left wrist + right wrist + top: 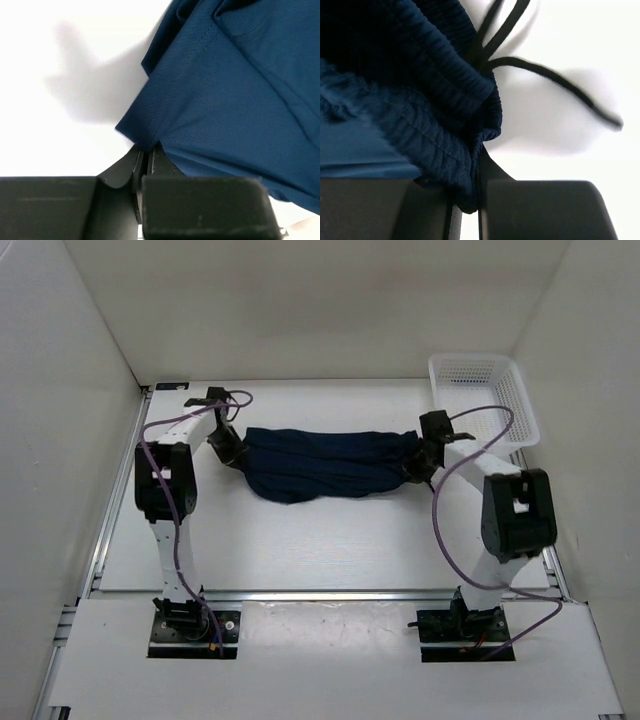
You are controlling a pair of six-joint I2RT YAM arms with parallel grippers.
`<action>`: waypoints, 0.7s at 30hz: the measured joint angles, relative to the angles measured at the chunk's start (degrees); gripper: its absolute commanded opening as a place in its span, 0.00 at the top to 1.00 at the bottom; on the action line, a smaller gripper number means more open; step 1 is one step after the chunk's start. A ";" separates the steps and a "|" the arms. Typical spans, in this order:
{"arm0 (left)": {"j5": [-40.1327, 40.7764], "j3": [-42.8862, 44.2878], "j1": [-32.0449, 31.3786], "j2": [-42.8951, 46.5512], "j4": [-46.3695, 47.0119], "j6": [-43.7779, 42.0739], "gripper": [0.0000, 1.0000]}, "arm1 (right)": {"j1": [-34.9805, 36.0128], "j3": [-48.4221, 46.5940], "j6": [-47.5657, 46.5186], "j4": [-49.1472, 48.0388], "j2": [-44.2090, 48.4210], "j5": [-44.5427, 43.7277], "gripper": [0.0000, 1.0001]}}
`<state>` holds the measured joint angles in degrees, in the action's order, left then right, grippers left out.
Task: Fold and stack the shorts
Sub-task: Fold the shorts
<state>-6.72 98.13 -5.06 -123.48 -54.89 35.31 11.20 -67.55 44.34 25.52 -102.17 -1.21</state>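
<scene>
The dark navy shorts (325, 465) are stretched sideways between my two grippers over the far middle of the table, sagging in the middle. My left gripper (232, 452) is shut on the shorts' left hem corner; in the left wrist view the fabric (235, 100) is pinched between the closed jaws (146, 152). My right gripper (418, 462) is shut on the elastic waistband (440, 120) at the right end, with the black drawstring (545, 75) hanging loose over the white table.
A white mesh basket (485, 395) stands at the far right corner of the table, just behind the right arm. White walls enclose the table on three sides. A metal rail runs along the table's left edge (110, 530).
</scene>
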 measured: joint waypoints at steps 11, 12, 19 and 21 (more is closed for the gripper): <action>1.90 -34.05 1.84 31.50 0.33 2.12 0.54 | 2.69 27.69 -0.83 3.32 31.54 2.14 0.41; 2.45 -36.11 1.79 32.44 0.44 2.45 0.36 | 2.71 29.92 -1.49 4.66 33.94 2.19 0.36; 5.31 -38.62 1.99 36.89 -2.01 2.89 0.28 | 2.69 30.40 -5.90 15.82 44.54 -0.42 0.34; 6.36 -35.71 1.99 38.99 -4.02 2.82 0.28 | 2.69 27.04 -7.39 18.12 46.42 -1.33 0.65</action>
<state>-0.36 62.41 -3.07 -84.49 -58.92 38.13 13.89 -40.51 36.95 43.64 -55.75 -2.55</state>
